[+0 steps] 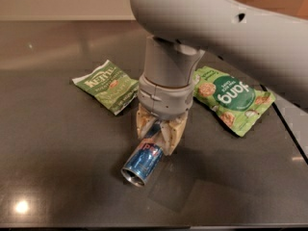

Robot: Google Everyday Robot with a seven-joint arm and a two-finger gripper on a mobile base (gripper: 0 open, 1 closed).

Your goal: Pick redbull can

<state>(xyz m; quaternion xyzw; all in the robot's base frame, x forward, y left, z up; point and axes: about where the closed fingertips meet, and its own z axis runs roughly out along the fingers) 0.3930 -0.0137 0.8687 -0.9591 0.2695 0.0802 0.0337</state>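
Observation:
The redbull can (143, 161) is slim, blue and silver with red on its body. It lies tilted, its silver end pointing toward the lower left. My gripper (158, 134) hangs from the big grey arm (216, 28) at the middle of the view. Its tan fingers (174, 136) are closed on the can's upper half, one on each side. The can's upper end is hidden between them. The can seems held just above the dark table (57, 143), with a shadow under it.
A green Kettle snack bag (108, 85) lies flat to the left behind the gripper. A second green snack bag (231, 100) lies to the right. The table's right edge (288, 124) runs diagonally at the far right. A beige wall is behind.

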